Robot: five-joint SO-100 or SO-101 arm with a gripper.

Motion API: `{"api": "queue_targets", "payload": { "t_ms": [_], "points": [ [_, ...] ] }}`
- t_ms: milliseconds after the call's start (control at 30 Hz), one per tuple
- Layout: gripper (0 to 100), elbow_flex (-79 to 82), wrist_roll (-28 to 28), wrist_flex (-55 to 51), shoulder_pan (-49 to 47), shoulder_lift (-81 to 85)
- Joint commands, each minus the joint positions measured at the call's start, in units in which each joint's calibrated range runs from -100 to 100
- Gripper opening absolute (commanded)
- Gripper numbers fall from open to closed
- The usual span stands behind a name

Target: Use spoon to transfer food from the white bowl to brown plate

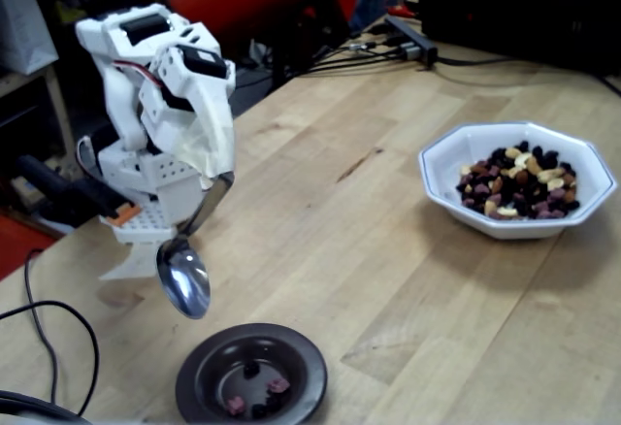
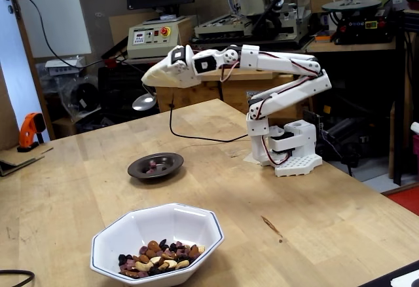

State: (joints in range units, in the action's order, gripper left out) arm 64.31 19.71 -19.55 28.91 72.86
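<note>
Gripper (image 1: 209, 178) clamped on spoon (image 1: 184, 277) handle, spoon hanging above brown plate (image 1: 250, 375), scoop looks empty. A few food bits (image 1: 260, 391) on the plate. White bowl (image 1: 517, 179) w/ the rest of the mix sits well apart on the table (image 1: 369, 279).

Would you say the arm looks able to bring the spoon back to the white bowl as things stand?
Probably yes: the spoon hangs above the brown plate, and only bare table lies between it and the white bowl.
</note>
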Motion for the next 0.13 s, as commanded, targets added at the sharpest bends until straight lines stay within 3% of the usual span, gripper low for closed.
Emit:
{"api": "queue_targets", "payload": {
  "t_ms": [0, 100],
  "points": [
    [4, -13.78, 0.1, 0.58, 3.17, -9.75],
    [4, -19.44, 0.05, 0.58, 3.17, -15.14]
  ]
}}
